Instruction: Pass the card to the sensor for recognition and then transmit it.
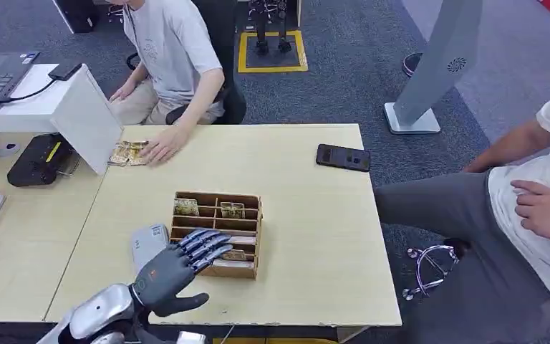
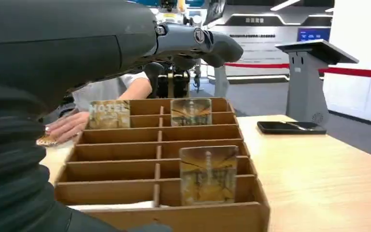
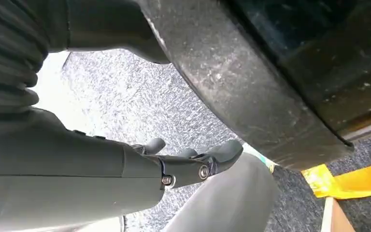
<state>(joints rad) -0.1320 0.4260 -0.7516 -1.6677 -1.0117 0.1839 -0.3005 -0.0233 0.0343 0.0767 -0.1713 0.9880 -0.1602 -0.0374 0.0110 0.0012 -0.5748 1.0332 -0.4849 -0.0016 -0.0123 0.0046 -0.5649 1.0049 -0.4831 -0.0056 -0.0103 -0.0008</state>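
A brown cardboard organiser with several slots stands in the middle of the table. Cards stand upright in it: a "HOTEL" card and a second card in the far row, and one card in a near slot. My left hand hovers over the organiser's near left corner with its fingers stretched out and nothing in them. A grey sensor pad lies on the table just left of the organiser, beside that hand. My right hand hangs over the carpet and holds nothing.
A seated person across the table rests a hand on a small pile of cards. A black phone lies at the far right of the table. Another person sits close by on the right. A white divider and a black device stand at the left.
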